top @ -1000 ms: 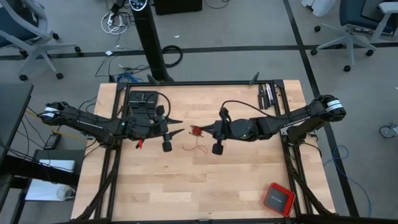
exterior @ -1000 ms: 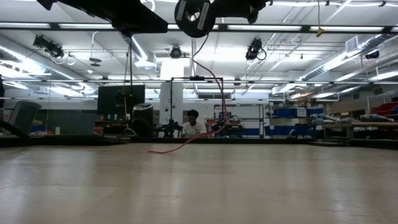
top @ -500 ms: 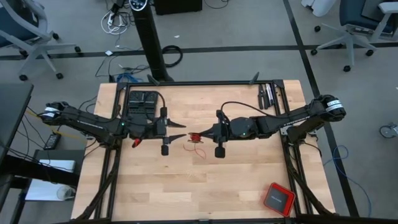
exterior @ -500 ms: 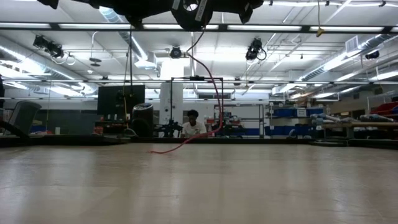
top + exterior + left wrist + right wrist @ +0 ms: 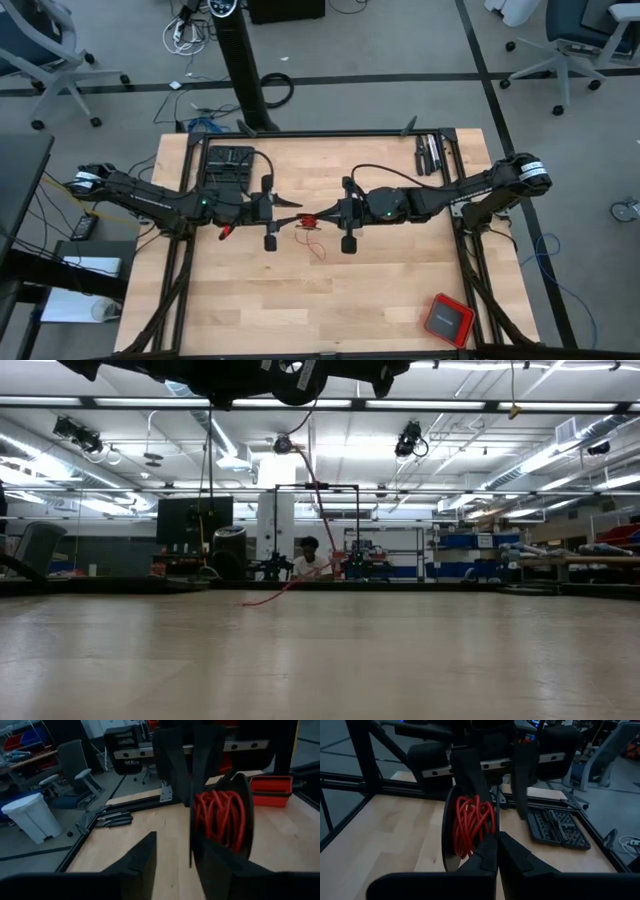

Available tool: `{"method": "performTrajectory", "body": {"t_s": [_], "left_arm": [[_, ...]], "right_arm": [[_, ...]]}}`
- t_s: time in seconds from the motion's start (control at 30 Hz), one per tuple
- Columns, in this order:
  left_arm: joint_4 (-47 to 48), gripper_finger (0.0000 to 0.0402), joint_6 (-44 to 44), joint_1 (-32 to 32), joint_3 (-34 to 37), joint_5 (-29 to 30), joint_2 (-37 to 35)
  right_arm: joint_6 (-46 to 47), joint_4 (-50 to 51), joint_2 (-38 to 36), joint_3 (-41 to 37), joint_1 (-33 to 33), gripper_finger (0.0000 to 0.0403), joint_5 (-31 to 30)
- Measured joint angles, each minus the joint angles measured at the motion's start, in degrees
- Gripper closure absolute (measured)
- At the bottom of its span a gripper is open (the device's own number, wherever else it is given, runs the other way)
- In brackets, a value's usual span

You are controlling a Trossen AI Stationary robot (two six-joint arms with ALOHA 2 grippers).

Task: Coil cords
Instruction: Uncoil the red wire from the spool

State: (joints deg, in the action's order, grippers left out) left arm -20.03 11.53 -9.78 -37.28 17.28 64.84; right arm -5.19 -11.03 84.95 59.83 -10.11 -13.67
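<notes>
The cords are one thin red cord, mostly wound into a small tight bundle (image 5: pixel 312 221) (image 5: pixel 472 825) (image 5: pixel 220 817) held above the middle of the table. One loose strand (image 5: pixel 318 500) hangs down from it, and its end (image 5: pixel 320 250) lies on the wood. My right gripper (image 5: pixel 326 218) reaches in level from the right and is shut at the bundle. My left gripper (image 5: pixel 296 212) faces it from the left, open, with only the bundle's edge between its two fingers. My left gripper comes in level from the table's left. The inner face of one finger (image 5: pixel 242 805) lies against the bundle, while the other finger (image 5: pixel 142 857) stands apart from it. My right gripper pinches the bundle's edge (image 5: pixel 487 832) between its two shut fingers (image 5: pixel 492 855), level from the table's right. The bundle is lifted clear of the table, with one slack strand hanging below it.
A red square box with a dark top (image 5: pixel 448 318) lies near the front right corner. A black case (image 5: pixel 228 165) sits at the far left and a tool set (image 5: pixel 432 152) at the far right. A person (image 5: pixel 308 560) sits in the room beyond.
Both wrists have turned, so the two grippers now face each other more squarely over the middle of the table. My left gripper's fingers have drawn closer together around the bundle's edge. The hanging strand has swung sideways while its end stays on the wood.
</notes>
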Motion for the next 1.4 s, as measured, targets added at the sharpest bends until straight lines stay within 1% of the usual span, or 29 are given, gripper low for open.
{"method": "performTrajectory", "body": {"t_s": [0.13,0.23,0.37,0.53,0.6,0.63,0.73,0.87,1.03,1.17,1.33,1.4], "left_arm": [[0.24,0.0378,0.50,0.00,0.00,-1.25,0.00],[0.90,0.0395,0.48,0.00,0.00,-1.57,0.00],[1.15,0.0399,0.15,0.00,0.00,0.83,-0.14],[1.30,0.0400,-1.04,0.02,-0.13,5.63,-0.42],[1.54,0.0400,-1.31,0.07,-0.13,7.79,-0.42],[1.75,0.0400,-1.32,0.07,-0.13,9.08,-0.42],[1.68,0.0401,-1.92,0.07,-0.13,11.93,-0.42],[1.40,0.0401,-3.66,0.07,-0.13,13.33,-0.42],[1.40,0.0401,-4.31,0.07,-0.13,13.99,-0.44],[1.03,0.0401,-4.33,0.07,-0.13,13.97,-0.44],[1.07,0.0401,-4.35,0.07,-0.13,13.94,-0.44],[1.07,0.0401,-4.33,0.07,-0.13,13.94,-0.44]], "right_arm": [[0.02,-0.27,0.08,0.00,0.07,0.0401,-0.09],[0.91,-0.29,0.14,0.00,0.04,0.0392,-0.04],[3.00,0.21,0.17,0.00,0.07,0.0368,-1.72],[3.21,2.30,-2.69,0.00,-1.76,0.0347,-10.53],[4.34,2.29,-3.74,0.04,-2.56,0.0345,-13.01],[5.30,2.89,-3.98,0.04,-2.81,0.0345,-13.25],[7.20,6.13,-3.94,0.04,-3.06,0.0347,-12.54],[9.95,9.73,-1.51,0.03,-3.06,0.0346,-12.04],[11.06,9.67,1.63,0.04,-2.57,0.0347,-10.07],[11.08,9.86,4.27,0.04,-1.40,0.0348,-10.00],[11.69,9.56,7.24,0.02,-0.07,0.0346,-8.37],[11.74,8.92,7.95,0.04,0.31,0.0347,-6.81]]}}
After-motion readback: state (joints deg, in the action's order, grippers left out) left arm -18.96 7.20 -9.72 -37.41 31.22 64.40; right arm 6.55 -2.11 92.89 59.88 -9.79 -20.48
